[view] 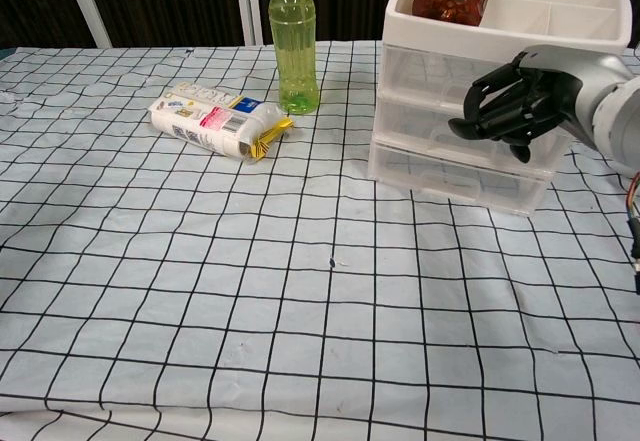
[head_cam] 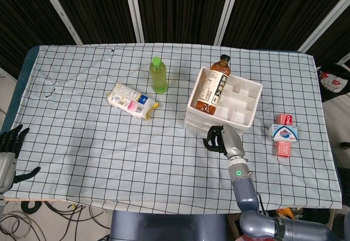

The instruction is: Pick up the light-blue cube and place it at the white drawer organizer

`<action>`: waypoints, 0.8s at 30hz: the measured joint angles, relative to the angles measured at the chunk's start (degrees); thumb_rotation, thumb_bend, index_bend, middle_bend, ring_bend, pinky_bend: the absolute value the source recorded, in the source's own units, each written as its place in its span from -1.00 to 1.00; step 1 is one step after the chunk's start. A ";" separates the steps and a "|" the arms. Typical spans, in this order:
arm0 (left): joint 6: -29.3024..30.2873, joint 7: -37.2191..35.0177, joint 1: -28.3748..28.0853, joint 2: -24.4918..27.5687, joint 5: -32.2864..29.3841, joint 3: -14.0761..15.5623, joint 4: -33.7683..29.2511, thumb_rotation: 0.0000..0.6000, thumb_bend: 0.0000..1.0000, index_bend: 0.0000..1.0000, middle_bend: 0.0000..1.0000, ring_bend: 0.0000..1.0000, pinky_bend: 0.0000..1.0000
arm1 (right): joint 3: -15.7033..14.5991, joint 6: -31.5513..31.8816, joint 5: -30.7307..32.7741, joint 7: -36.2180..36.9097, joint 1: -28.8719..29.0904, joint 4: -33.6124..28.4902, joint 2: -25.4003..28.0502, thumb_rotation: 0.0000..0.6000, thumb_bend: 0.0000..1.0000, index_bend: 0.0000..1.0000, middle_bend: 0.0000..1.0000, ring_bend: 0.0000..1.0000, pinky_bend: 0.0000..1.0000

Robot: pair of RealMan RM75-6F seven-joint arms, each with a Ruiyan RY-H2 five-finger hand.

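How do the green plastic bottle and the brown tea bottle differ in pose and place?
The green plastic bottle stands upright on the checked tablecloth; the brown tea bottle lies tilted inside the white drawer organizer. One holds pale green liquid, the other dark brown. Both are capped.

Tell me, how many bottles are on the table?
2. The green bottle stands on the checked cloth beside the snack packet. The brown tea bottle lies in the white drawer organizer. None seems hidden.

bottle [head_cam: 158, 75] left of organizer [head_cam: 244, 107] | packet [head_cam: 132, 101] front-left of bottle
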 measured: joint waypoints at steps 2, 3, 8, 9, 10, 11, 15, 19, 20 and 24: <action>0.10 -0.07 0.06 0.03 0.12 0.05 -0.02 1.00 -0.96 -1.00 -1.00 -1.00 -1.00 | -1.18 -0.06 -1.12 0.38 -0.84 -1.49 1.15 1.00 -0.33 0.38 0.55 0.69 0.51; 0.13 -0.06 0.07 0.06 0.18 0.07 -0.02 1.00 -0.96 -1.00 -1.00 -1.00 -1.00 | -2.27 -0.06 -2.35 0.48 -1.50 -2.49 2.13 1.00 -0.33 0.38 0.54 0.68 0.51; 0.25 -0.06 0.13 0.14 0.48 0.24 -0.01 1.00 -0.96 -1.00 -1.00 -1.00 -1.00 | -8.01 -0.18 -10.29 1.25 -5.18 -6.17 8.68 1.00 -0.33 0.38 0.51 0.64 0.49; 0.25 -0.02 0.14 0.15 0.53 0.27 -0.01 1.00 -0.96 -1.00 -1.00 -1.00 -1.00 | -9.51 -0.21 -12.64 1.64 -6.26 -6.83 10.81 1.00 -0.33 0.38 0.50 0.63 0.48; 0.25 0.03 0.15 0.15 0.60 0.31 -0.03 1.00 -0.96 -1.00 -1.00 -1.00 -1.00 | -10.61 -0.22 -14.41 1.94 -7.07 -7.22 12.41 1.00 -0.33 0.38 0.49 0.62 0.47; 0.28 0.11 0.16 0.15 0.68 0.36 -0.03 1.00 -0.96 -1.00 -1.00 -1.00 -1.00 | -11.72 -0.17 -16.22 2.20 -7.89 -7.48 14.00 1.00 -0.33 0.38 0.48 0.60 0.45; 0.32 0.35 0.19 0.10 0.74 0.43 0.00 1.00 -0.96 -1.00 -1.00 -1.00 -1.00 | -16.81 0.83 -25.31 3.82 -11.90 -7.38 20.74 1.00 -0.34 0.30 0.35 0.49 0.34; 0.42 0.58 0.24 0.02 0.80 0.46 0.02 1.00 -0.96 -1.00 -1.00 -1.00 -1.00 | -20.85 2.27 -32.91 6.29 -15.35 -5.68 25.35 1.00 -0.41 -0.10 -0.04 0.14 -0.05; 0.46 0.73 0.26 0.00 0.84 0.48 0.06 1.00 -0.96 -1.00 -1.00 -1.00 -1.00 | -21.64 2.76 -34.51 6.90 -16.14 -5.01 26.30 1.00 -0.45 -0.35 -0.24 -0.08 -0.24; 0.41 1.30 0.28 -0.02 0.85 0.58 0.14 1.00 -0.96 -1.00 -1.00 -1.00 -1.00 | -25.13 6.07 -41.30 9.55 -19.81 -0.09 30.31 1.00 -0.64 -0.99 -0.90 -0.81 -0.60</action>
